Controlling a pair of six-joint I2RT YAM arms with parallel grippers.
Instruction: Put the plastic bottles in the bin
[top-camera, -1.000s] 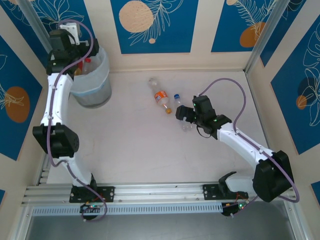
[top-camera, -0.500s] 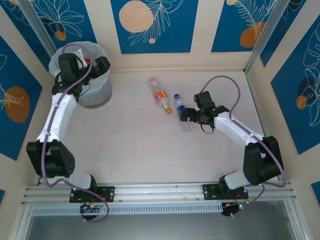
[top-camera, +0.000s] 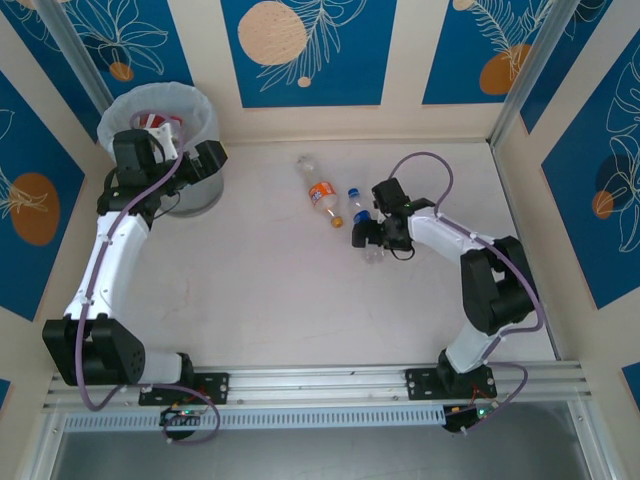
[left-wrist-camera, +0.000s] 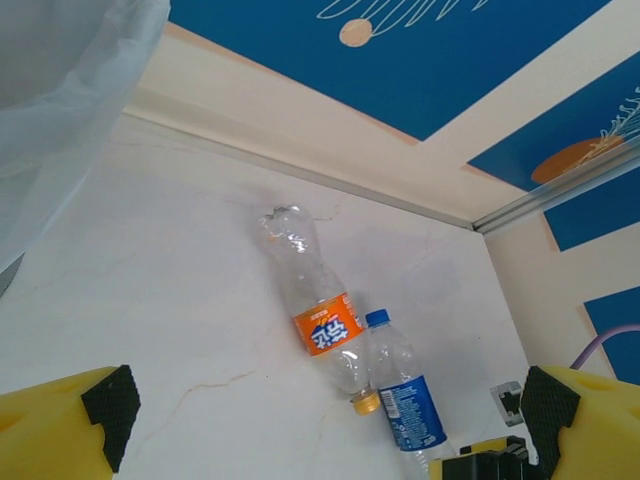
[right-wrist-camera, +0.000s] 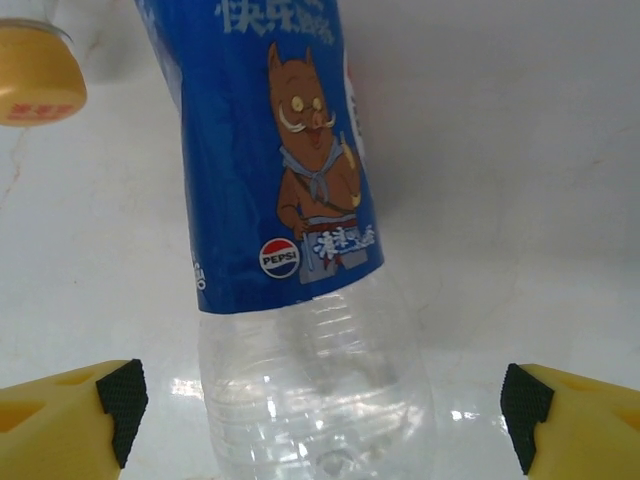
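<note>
- The bin (top-camera: 195, 190) is standing in the far left corner with something red showing inside, so part of the job is looking done.
- The left gripper (top-camera: 205, 158) is hovering beside it, jaws spread and carrying nothing.
- The right gripper (right-wrist-camera: 325, 400) is straddling the blue-label bottle (right-wrist-camera: 280, 150), jaws spread, not yet gripping.
- The orange-label bottle (left-wrist-camera: 325, 325) is lying on the table (top-camera: 260, 290) just beside the blue-label bottle, waiting.

The left gripper (top-camera: 212, 157) has been swung off the bin (top-camera: 140, 100) toward 5 o'clock. The right gripper (top-camera: 368, 238) has been lowered around the blue-label Pepsi bottle (right-wrist-camera: 285, 150).
</note>
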